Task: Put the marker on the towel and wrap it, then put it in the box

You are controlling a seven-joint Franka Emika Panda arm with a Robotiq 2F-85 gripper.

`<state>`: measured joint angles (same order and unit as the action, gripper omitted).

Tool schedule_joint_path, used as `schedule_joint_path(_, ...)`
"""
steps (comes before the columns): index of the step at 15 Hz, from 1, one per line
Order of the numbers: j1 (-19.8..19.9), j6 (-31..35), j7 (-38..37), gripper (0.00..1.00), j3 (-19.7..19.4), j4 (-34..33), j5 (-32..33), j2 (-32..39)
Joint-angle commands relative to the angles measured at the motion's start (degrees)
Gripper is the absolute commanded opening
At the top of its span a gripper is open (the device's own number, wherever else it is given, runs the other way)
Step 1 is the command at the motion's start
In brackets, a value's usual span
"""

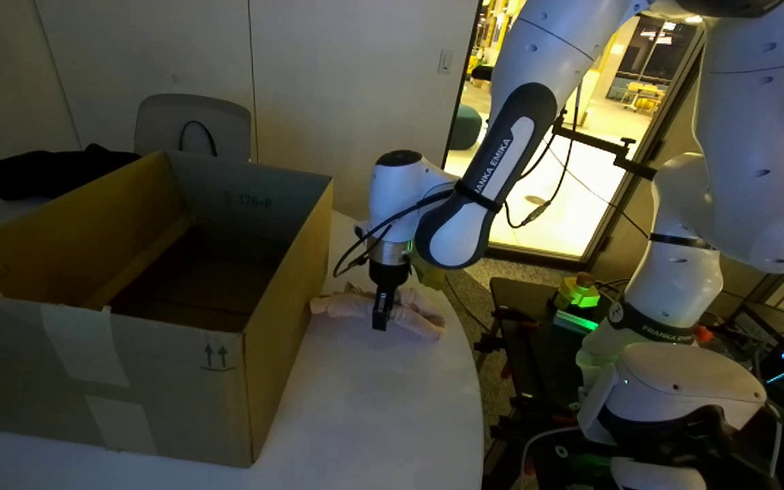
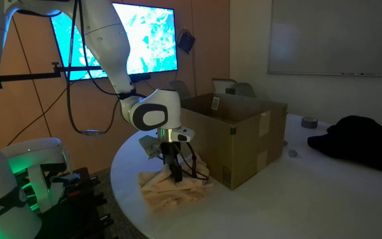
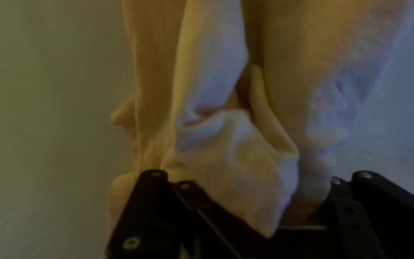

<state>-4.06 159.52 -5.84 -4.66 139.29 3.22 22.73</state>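
Note:
A pinkish-beige towel (image 1: 422, 314) lies crumpled on the white table (image 1: 378, 422), and it shows in both exterior views (image 2: 161, 191). My gripper (image 1: 380, 323) points straight down with its fingers at the towel. In the wrist view the gripper (image 3: 261, 187) is shut, with a bunched fold of the towel (image 3: 228, 154) right at it; the fingertips are not clearly seen. The large cardboard box (image 1: 160, 381) stands open-topped beside the towel, and it also shows in an exterior view (image 2: 211, 142). The marker is not visible; whether the towel covers it cannot be told.
The tall box wall stands close beside the gripper and towel. A greenish-yellow object (image 2: 149, 146) shows beside the gripper; its support is unclear. A black cloth (image 2: 360, 142), a tape roll (image 2: 309, 122) and a small clear item (image 2: 292, 153) lie beyond the box.

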Motion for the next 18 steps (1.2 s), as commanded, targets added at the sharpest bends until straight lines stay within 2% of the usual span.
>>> schedule_joint_path(1, -0.03, -4.08, 0.71, 0.00, -1.55, 4.83, 3.19, -10.11)
schedule_joint_path(5, 0.87, -12.40, 1.37, 0.00, -1.41, 5.31, 7.51, -19.18)
schedule_joint_path(9, 1.97, -19.61, 0.89, 0.00, 0.28, 2.26, 9.70, -26.28)
schedule_joint_path(13, 2.28, -22.10, -0.71, 0.00, 2.73, -0.05, 11.51, -31.76)
schedule_joint_path(18, 2.34, -20.04, -4.70, 0.00, 5.91, -7.84, 11.15, -29.97)
